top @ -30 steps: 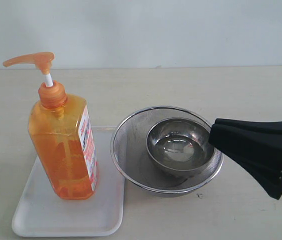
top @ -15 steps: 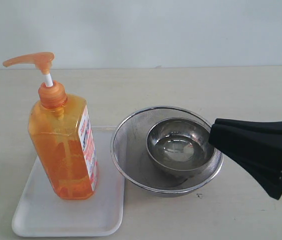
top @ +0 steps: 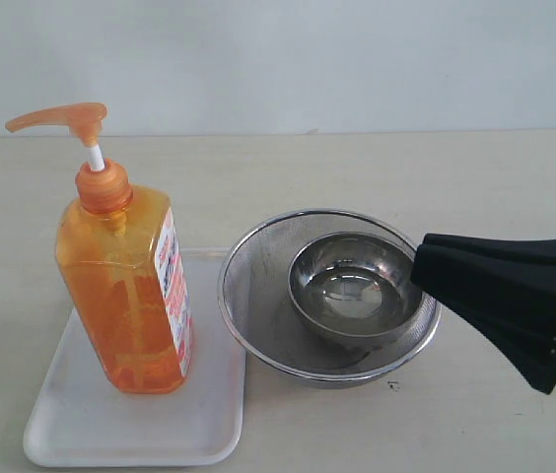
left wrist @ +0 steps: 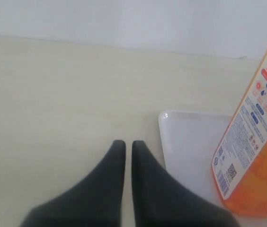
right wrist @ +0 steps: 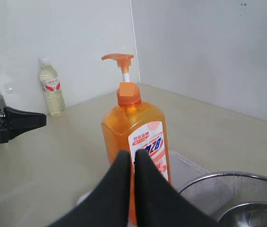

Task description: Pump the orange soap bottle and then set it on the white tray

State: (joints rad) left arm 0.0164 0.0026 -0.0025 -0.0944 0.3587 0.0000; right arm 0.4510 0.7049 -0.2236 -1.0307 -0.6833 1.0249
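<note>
The orange soap bottle (top: 125, 286) stands upright on the white tray (top: 130, 419), its pump head (top: 61, 118) raised on the white stem. The bottle (right wrist: 136, 132) also fills the middle of the right wrist view, and its labelled side (left wrist: 256, 156) shows in the left wrist view on the tray (left wrist: 190, 142). My right gripper (top: 418, 266) is shut and empty, at the right of the exterior view, over the strainer's right rim and well apart from the bottle. My left gripper (left wrist: 125, 144) is shut and empty over the bare table beside the tray's corner.
A round steel mesh strainer (top: 258, 296) holding a small steel bowl (top: 357, 291) sits right of the tray. A small plastic bottle of yellowish liquid (right wrist: 51, 87) stands by the far wall. The other arm (right wrist: 10, 124) shows in the right wrist view.
</note>
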